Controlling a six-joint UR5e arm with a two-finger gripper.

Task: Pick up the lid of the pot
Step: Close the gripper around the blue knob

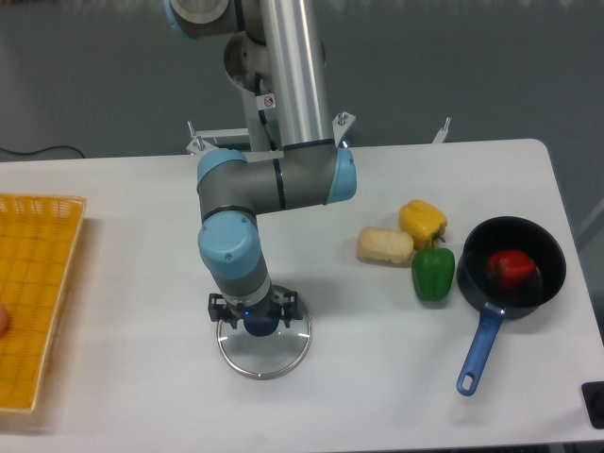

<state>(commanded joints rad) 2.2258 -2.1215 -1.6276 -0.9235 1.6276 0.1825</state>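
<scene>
A round glass pot lid (pixel 263 346) with a metal rim lies flat on the white table, left of centre and near the front. Its dark blue knob (pixel 261 324) sits in the middle. My gripper (pixel 260 319) points straight down over the lid, with its dark fingers on either side of the knob. The fingers are open and stand apart from the knob.
A dark blue pan (pixel 511 264) with a blue handle and a red pepper (pixel 511 268) inside sits at the right. A green pepper (pixel 432 274), a yellow pepper (pixel 422 221) and a pale bread piece (pixel 384 246) lie beside it. A yellow basket (pixel 33 293) stands at the left edge.
</scene>
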